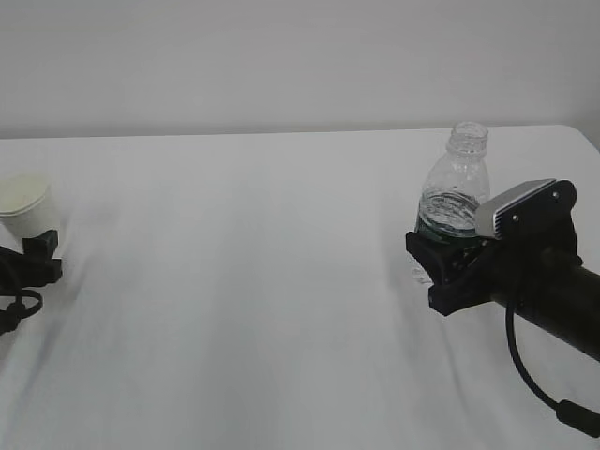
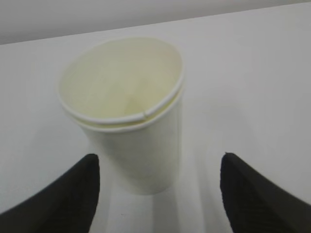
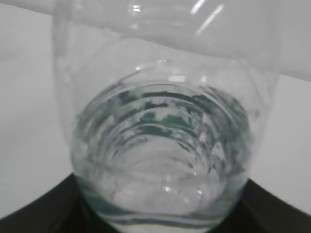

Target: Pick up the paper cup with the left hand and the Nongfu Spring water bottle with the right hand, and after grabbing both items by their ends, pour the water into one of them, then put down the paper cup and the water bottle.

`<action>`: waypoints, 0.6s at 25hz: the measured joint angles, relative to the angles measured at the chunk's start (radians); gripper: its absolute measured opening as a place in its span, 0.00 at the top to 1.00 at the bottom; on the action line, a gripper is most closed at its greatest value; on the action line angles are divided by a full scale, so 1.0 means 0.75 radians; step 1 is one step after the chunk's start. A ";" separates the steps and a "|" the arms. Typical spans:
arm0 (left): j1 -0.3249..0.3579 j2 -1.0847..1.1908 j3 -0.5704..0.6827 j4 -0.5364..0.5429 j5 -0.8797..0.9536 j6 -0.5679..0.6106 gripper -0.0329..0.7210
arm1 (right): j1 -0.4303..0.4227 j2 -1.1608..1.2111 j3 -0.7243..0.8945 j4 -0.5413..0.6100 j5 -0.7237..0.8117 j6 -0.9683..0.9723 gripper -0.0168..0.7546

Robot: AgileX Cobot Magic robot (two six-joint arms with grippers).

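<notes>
The clear ribbed plastic bottle (image 3: 163, 136) fills nearly everything I see, close up against my wrist, with the white tabletop (image 3: 29, 97) behind it. Clear water (image 3: 160, 194) sits in its lower part, and smears of dark green label show through the ribbed wall. My black gripper fingers (image 3: 39, 213) flank its base at both lower corners, pressed against it.

Legible text: none; water bottle (image 1: 454, 192) green label shows no readable print; paper cup (image 2: 127, 114) plain, unmarked
</notes>
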 joint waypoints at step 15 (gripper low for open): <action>0.057 0.002 -0.043 -0.004 0.000 0.015 0.23 | 0.000 0.000 0.000 0.000 0.000 0.000 0.39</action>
